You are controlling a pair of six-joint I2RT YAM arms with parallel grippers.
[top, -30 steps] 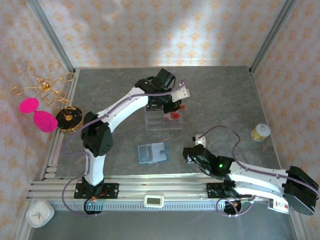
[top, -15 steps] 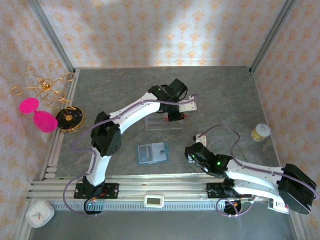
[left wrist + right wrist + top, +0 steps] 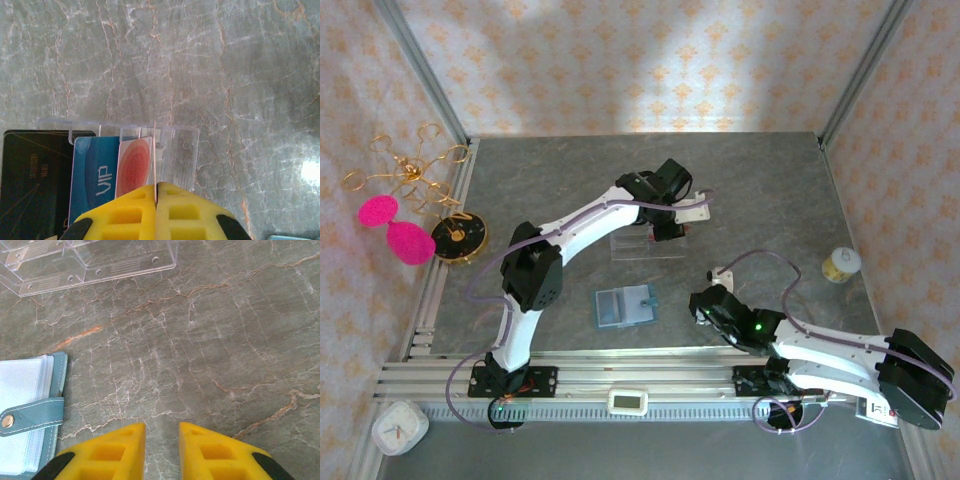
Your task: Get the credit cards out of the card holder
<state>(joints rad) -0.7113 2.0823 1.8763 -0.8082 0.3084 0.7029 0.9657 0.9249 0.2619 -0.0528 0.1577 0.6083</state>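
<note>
At the far left of the overhead view, a tangle of gold wire (image 3: 408,168) and two pink shapes (image 3: 398,230) sit beside the grey, veined, stone-look desk (image 3: 760,190). The left arm reaches to the clear plastic tray (image 3: 645,244) mid-desk, with the left gripper (image 3: 666,230) over the tray's right end. From up there the tray's contents are too small to read.

The left wrist camera brings them close. In the ribbed transparent slots, from left to right, are a matte black card (image 3: 30,185), a glossy blue card (image 3: 95,180) printed "VIP", and a pale card (image 3: 134,167) with a red disc. Just right of that, the yellow latticed fingers (image 3: 130,215) are pressed together on a fourth card (image 3: 155,150), seen edge-on as a thin pale line.

Nearer the arms, the card holder (image 3: 623,307) lies open and flat, apart from the tray. The right wrist camera shows its detail: a teal stitched cover, pale clear sleeves, and a strap (image 3: 30,415) with a metal snap. The right gripper (image 3: 704,305) hovers just right of it, its fingers spread with bare desk between them. A small pale-yellow jar (image 3: 840,265) stands near the right edge
</note>
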